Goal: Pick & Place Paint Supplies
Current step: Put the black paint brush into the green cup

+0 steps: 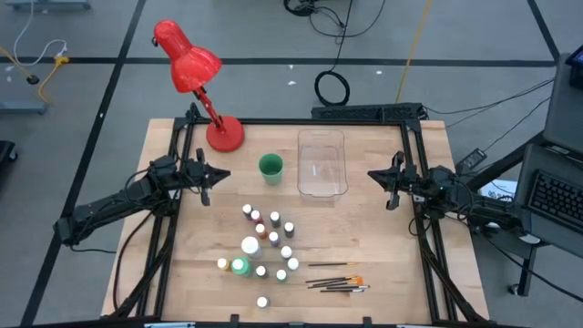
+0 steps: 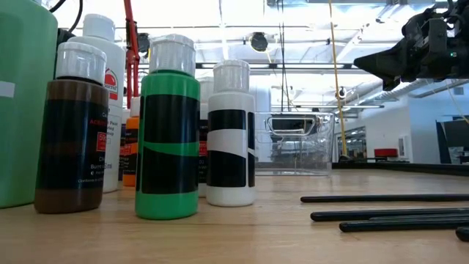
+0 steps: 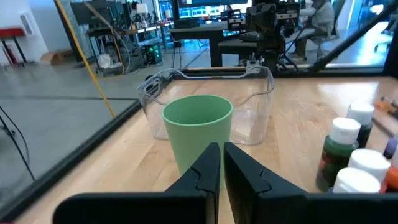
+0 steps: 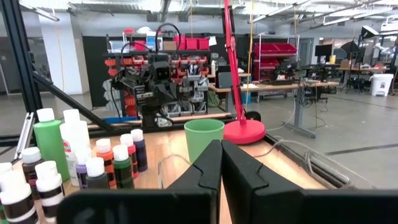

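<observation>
Low view shows the nearest bottles (image 2: 168,132) standing upright in a cluster on the bench (image 1: 383,273), brushes (image 2: 388,209) lying flat beside them. Bottles look light, rigid and slick-sided with white caps; a grip across the body just under the cap seems safest. Brushes are thin and stiff, likely to roll, best pinched mid-handle. Farther back stand the cup (image 1: 271,168) and tray (image 1: 322,162). Left pincer (image 1: 208,173) and right pincer (image 1: 375,174) hover at the sides, pressed together, empty.
</observation>
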